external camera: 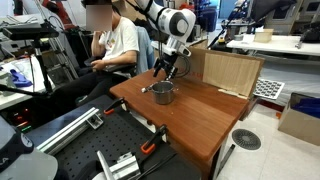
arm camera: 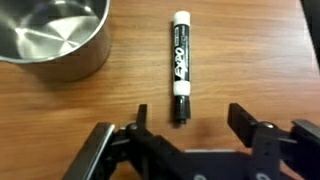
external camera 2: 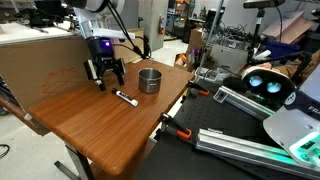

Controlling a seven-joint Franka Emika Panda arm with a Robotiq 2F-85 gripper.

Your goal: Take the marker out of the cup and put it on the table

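The marker (arm camera: 180,67), black with a white cap end, lies flat on the reddish-brown table (arm camera: 260,50), outside the cup. It also shows in an exterior view (external camera 2: 126,98), beside the cup. The shiny metal cup (arm camera: 52,38) stands upright at the upper left of the wrist view and shows in both exterior views (external camera: 163,92) (external camera 2: 149,80). My gripper (arm camera: 187,125) is open and empty, just above the table, its fingers either side of the marker's dark end without touching it. It also shows in both exterior views (external camera: 163,70) (external camera 2: 104,78).
A tan cardboard panel (external camera: 225,70) stands along the table's back edge. A seated person (external camera: 115,45) is behind the table. Orange clamps (external camera 2: 180,130) are beside the table's edge. Metal rails (external camera: 60,130) and other equipment lie on a black platform beside it.
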